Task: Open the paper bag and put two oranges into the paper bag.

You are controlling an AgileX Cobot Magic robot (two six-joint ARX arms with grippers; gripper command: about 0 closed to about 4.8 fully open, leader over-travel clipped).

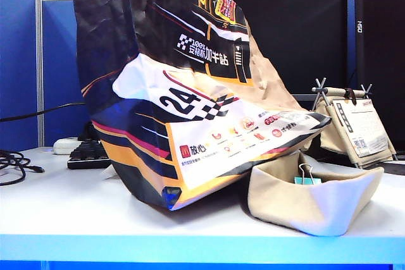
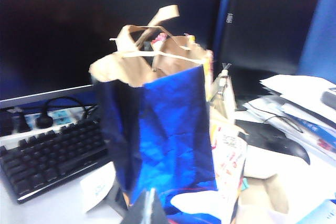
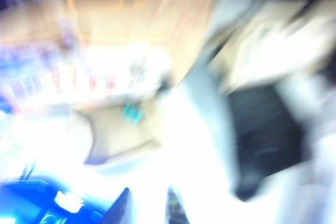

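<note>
The paper bag stands at twelve o'clock of the closed left gripper — right gripper blurred, its state unclear.

A: How do the three views hold up?

B: The exterior view is sharp and evenly lit; the paper bag throws a soft shadow on the pale bench beneath it.

A: And the wrist cameras?

B: The left wrist view is mildly soft, with a dark backdrop and washed-out whites around the left gripper. The right wrist view is smeared by heavy motion blur, blown out white just beyond the right gripper.
</note>
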